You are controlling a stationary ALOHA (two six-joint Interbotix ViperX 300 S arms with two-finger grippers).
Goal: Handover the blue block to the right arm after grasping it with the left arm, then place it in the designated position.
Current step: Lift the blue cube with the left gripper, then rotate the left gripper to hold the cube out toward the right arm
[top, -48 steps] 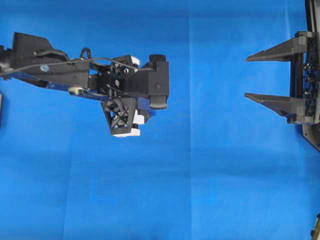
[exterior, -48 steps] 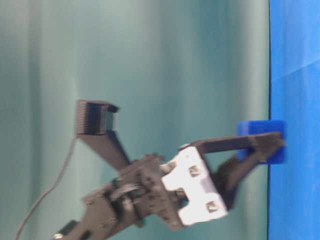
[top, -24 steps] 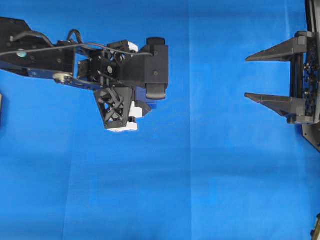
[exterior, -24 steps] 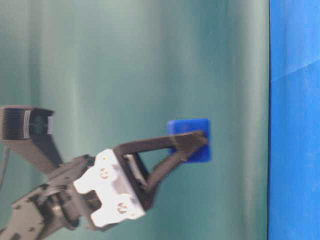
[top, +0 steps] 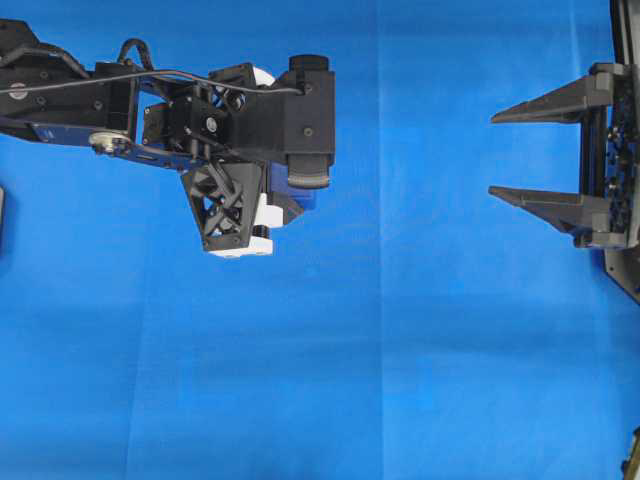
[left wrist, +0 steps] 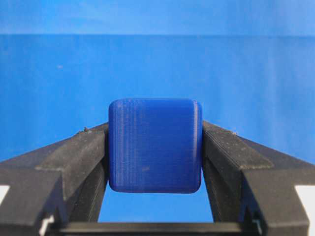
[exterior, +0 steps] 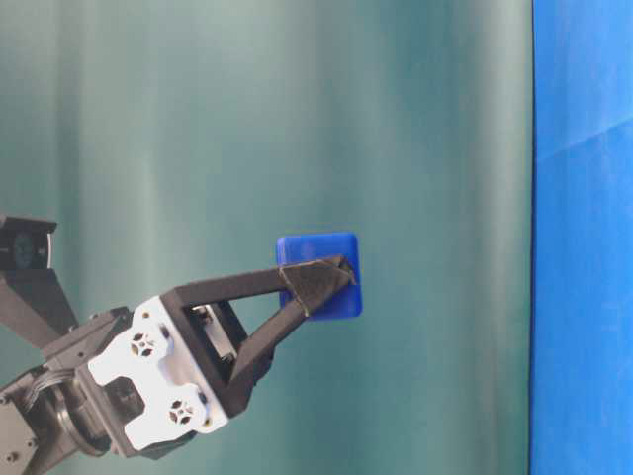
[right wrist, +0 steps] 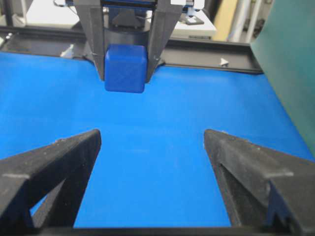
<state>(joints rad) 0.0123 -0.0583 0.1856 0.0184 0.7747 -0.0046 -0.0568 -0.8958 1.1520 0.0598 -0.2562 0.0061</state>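
Left arm (top: 110, 100): black housing, blue-edged link at upper left of the overhead frame, thin grey cable along its top. Left gripper (exterior: 321, 287): black tapered fingers, lattice-ribbed, on white brackets with screws. Right gripper (top: 500, 152): all-black, two pointed fingers at right edge.

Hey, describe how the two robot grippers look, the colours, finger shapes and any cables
The left gripper is black with white brackets and tapered, open-framed black fingers; a thin grey cable runs along its arm. The right gripper is all black, with two long pointed fingers and no white parts.
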